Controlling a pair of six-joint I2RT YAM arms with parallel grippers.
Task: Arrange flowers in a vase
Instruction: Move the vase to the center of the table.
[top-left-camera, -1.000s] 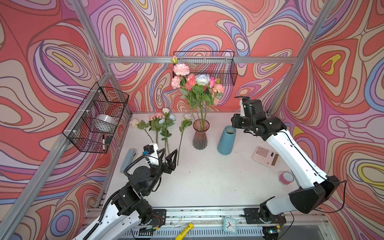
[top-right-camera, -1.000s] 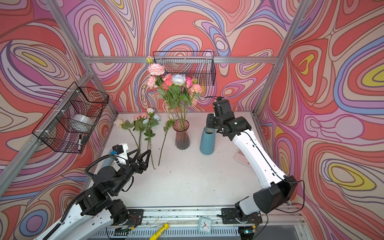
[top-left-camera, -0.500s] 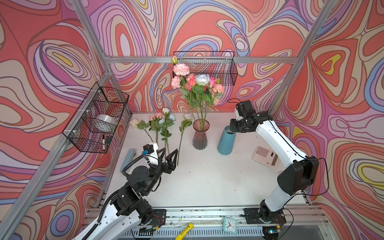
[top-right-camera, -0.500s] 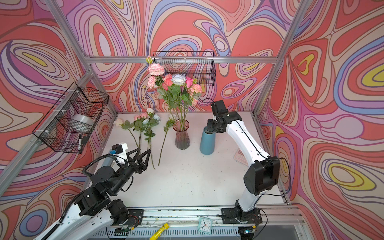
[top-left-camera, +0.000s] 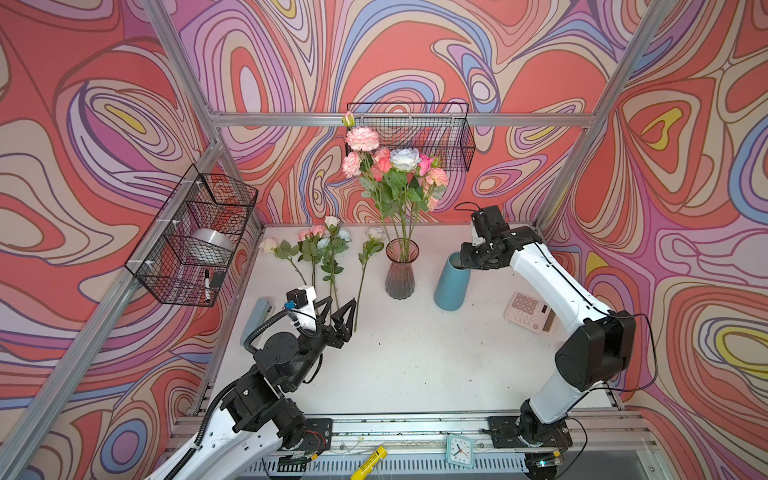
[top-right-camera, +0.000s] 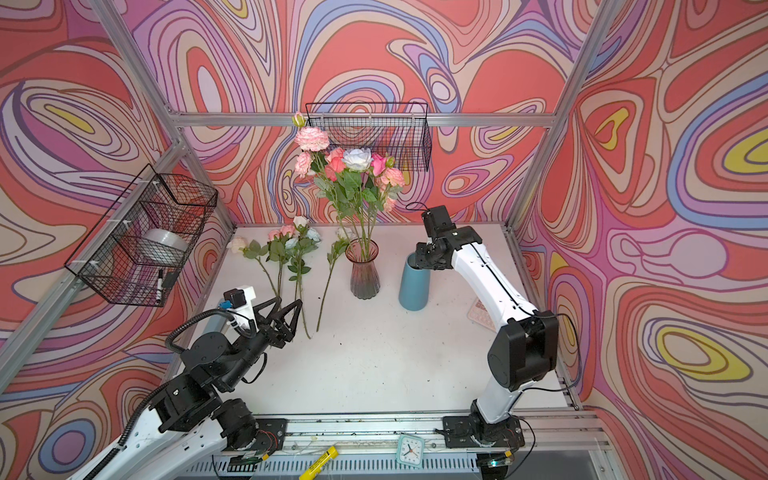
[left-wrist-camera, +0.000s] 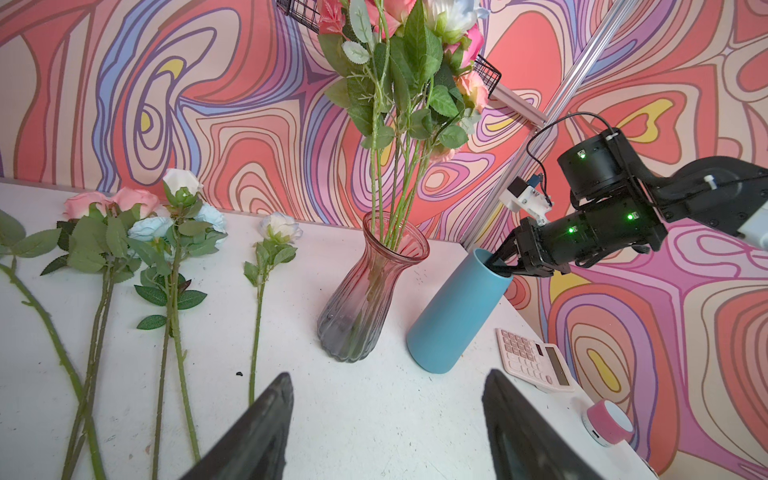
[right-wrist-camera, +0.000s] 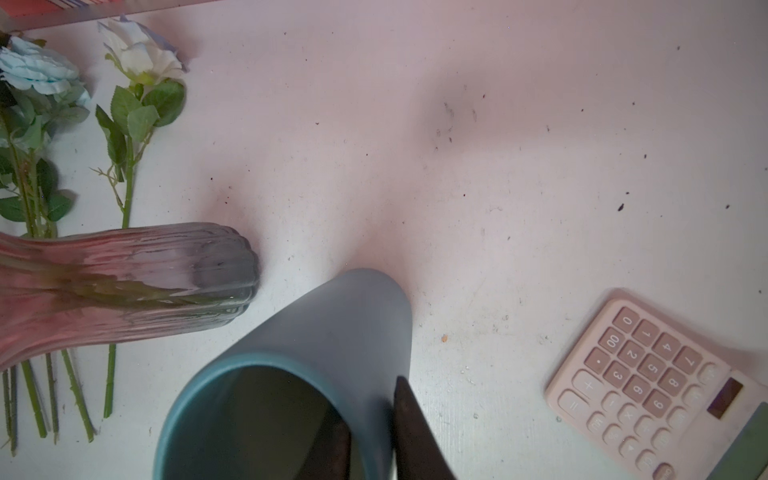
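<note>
- Grip on the blue vase (top-left-camera: 451, 286): its rim wall is pinched by the right gripper (right-wrist-camera: 370, 419), one finger inside the mouth and one outside. This hold is judged suited to shifting an empty, smooth vessel that offers no other edge.
- The left gripper (top-left-camera: 338, 311) is held spread and empty over the cut ends of the loose flowers (top-left-camera: 328, 249), presumably so that a stem can be taken low down and the blooms left unhandled.
- Those flowers are laid flat on the table (top-left-camera: 415, 353), heads toward the back wall, beside the glass vase (top-left-camera: 401, 270).
- A further bunch (top-left-camera: 395, 174) is already stood in the glass vase, stems fanned against its flared lip.
- The blue vase is set just beside the glass one, apart from it. A calculator (top-left-camera: 530, 311) lies nearby and could be knocked if the vase is swung outward.
</note>
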